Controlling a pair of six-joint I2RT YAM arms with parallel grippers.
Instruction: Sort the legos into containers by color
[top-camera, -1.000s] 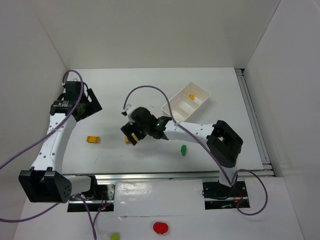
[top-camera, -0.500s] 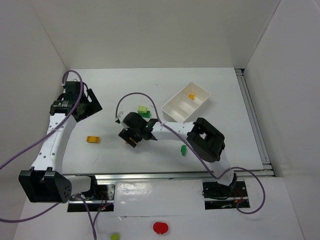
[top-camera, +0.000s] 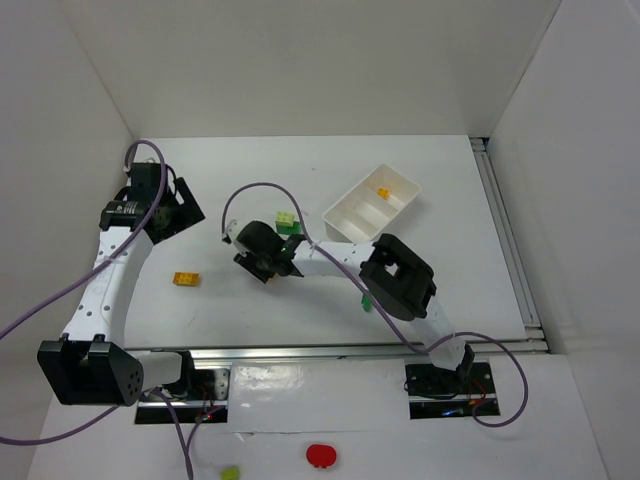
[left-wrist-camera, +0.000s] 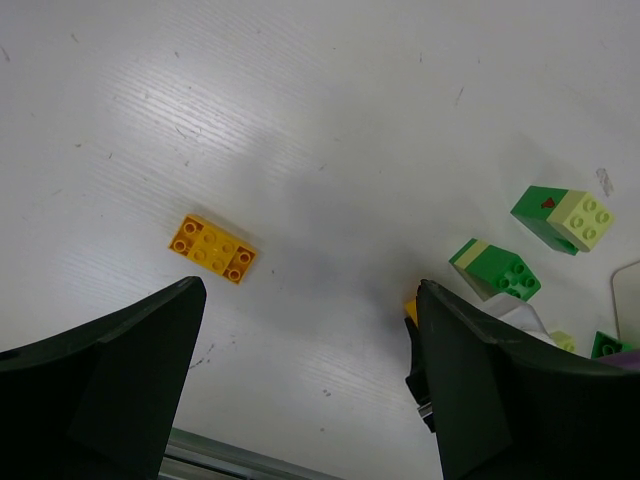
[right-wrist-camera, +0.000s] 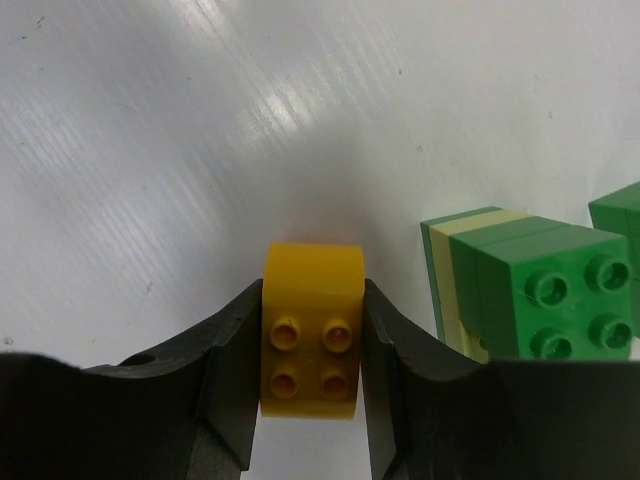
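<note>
**Desk:** Talk me through it. What did the right claw (top-camera: 259, 264) have?

**Operator:** It was clamped on the small orange brick (right-wrist-camera: 311, 320), one finger flat on each smooth side, studs facing my wrist camera. The brick sat square and centred between the fingers. I couldn't tell whether it was resting on the table (top-camera: 450, 260) or hanging just clear of it.

**Desk:** Anything crowding it?

**Operator:** The green-and-lime stack (right-wrist-camera: 525, 290) was just beside the right-hand finger, close but not touching. I reckoned the lift wanted to go straight up, with no sideways drift until the brick was above that stack.

**Desk:** And the drop?

**Operator:** The white tray (top-camera: 352, 222) lay beyond the arm, toward the far right. Its far end compartment held one orange brick (top-camera: 383, 192), so that looked like the right home. I judged it best to come in low over that compartment and let go near the floor, so nothing bounced into the next compartment.

**Desk:** Left side?

**Operator:** The left claw (left-wrist-camera: 310, 385) hung wide open and empty over the table. The long orange brick (left-wrist-camera: 212, 250) lay below it, clear of both fingers. I'd have taken that one next.
</note>
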